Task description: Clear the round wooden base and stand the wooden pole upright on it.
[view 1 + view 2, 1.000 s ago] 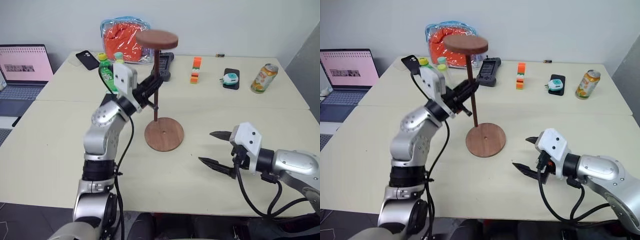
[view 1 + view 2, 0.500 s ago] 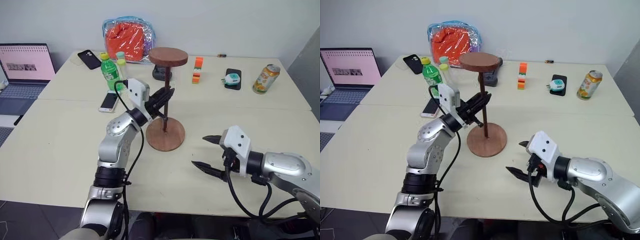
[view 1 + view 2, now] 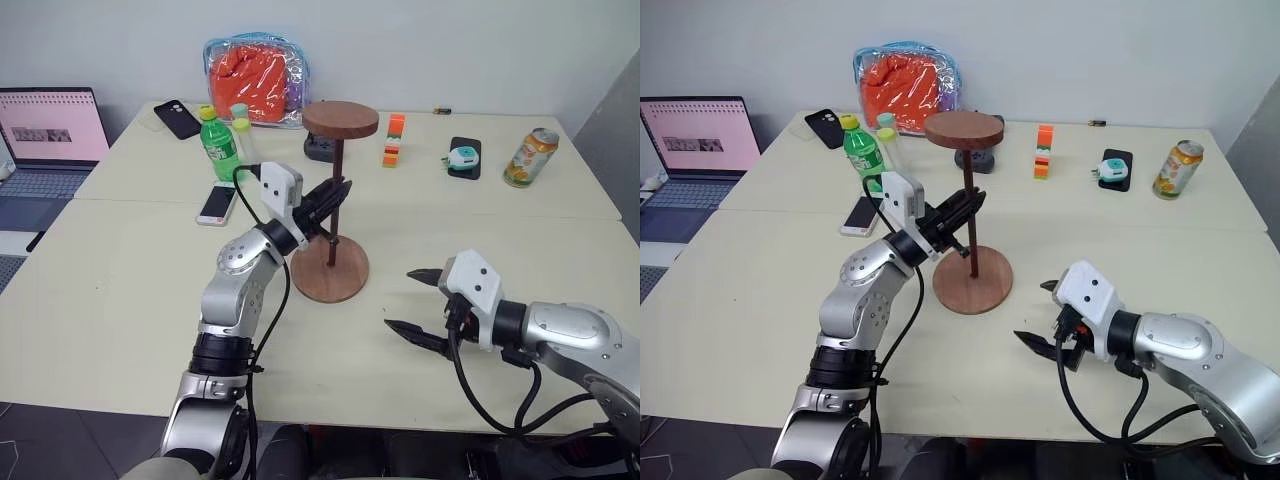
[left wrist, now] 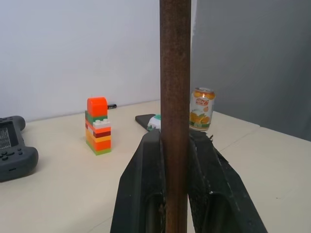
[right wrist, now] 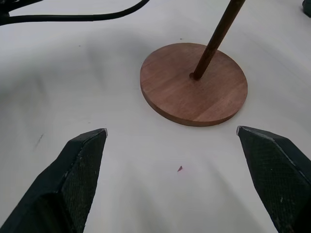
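While left gripper (image 3: 333, 195) jaws clamp wooden pole (image 3: 336, 200) mid-shaft, foot at centre hole of round wooden base (image 3: 330, 269); rigid, top-heavy, likely light. Right gripper (image 3: 415, 302) jaws apart, beside base on worktop (image 3: 120, 290).

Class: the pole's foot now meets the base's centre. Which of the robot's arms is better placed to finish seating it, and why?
Left. Its gripper is shut on the wooden pole over the round wooden base; the right gripper hangs open, apart.
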`<action>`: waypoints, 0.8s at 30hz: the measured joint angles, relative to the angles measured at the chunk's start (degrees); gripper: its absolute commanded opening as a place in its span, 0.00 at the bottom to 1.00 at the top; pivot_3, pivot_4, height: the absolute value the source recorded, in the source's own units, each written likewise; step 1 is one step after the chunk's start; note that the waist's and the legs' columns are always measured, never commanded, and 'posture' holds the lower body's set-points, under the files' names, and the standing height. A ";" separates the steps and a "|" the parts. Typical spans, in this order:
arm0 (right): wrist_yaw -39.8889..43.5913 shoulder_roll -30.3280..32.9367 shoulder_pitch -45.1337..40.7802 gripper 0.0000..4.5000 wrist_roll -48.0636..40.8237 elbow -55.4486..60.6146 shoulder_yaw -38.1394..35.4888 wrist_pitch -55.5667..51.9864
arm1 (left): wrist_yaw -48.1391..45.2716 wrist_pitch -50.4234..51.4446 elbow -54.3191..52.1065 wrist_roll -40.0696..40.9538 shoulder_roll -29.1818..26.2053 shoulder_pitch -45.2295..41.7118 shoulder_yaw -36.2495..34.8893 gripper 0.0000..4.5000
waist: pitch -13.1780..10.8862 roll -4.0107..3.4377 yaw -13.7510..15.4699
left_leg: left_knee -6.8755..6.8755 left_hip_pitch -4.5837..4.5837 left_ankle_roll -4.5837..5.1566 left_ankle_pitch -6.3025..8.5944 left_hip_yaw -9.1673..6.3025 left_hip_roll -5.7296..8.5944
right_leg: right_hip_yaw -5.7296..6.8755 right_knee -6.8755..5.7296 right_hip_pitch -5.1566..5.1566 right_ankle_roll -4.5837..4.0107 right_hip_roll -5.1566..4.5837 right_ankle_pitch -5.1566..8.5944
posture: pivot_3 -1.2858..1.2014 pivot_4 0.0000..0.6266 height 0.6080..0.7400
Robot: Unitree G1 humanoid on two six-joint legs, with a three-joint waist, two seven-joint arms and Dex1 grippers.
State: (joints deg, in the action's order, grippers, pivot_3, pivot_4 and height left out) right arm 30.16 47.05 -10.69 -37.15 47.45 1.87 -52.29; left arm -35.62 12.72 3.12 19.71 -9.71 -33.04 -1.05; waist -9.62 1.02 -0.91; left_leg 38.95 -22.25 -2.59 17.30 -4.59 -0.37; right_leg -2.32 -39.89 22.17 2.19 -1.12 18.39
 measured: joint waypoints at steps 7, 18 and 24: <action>0.45 0.11 -0.02 1.00 0.00 0.00 0.00 -0.66 | 0.01 -0.81 -0.26 0.34 -0.10 1.30 -0.17 0.05 | 0.00 0.00 0.00 | 0.00 0.01 0.00 0.00 0.00 0.00 | 0.00 0.00 -0.01 0.00 0.00 0.00 | 0.52 0.24 1.00; 1.28 0.22 0.00 1.00 0.18 -0.11 0.00 -0.73 | 0.03 -2.07 -1.01 -0.07 -0.22 2.36 0.01 0.05 | 0.00 0.00 0.01 | 0.00 0.02 0.01 0.00 0.00 -0.01 | 0.00 0.00 -0.01 0.00 0.00 0.00 | 0.52 0.24 1.00; 1.37 0.21 0.27 1.00 0.56 -0.15 -0.01 -0.68 | -0.07 -4.65 -3.02 -0.68 -0.80 5.25 0.74 0.05 | 0.03 -0.02 0.00 | -0.04 0.17 0.01 0.01 0.02 -0.03 | -0.03 0.00 -0.10 0.00 0.00 0.00 | 0.52 0.24 1.00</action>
State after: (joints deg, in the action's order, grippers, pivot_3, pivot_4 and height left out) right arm 31.53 47.26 -10.42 -36.60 47.31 1.86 -52.96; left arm -35.69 8.07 0.10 19.04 -10.51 -27.79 -0.31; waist -9.59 1.00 -0.91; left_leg 38.92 -22.09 -2.58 17.31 -4.57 -0.40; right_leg -2.35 -39.89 22.07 2.19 -1.12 18.39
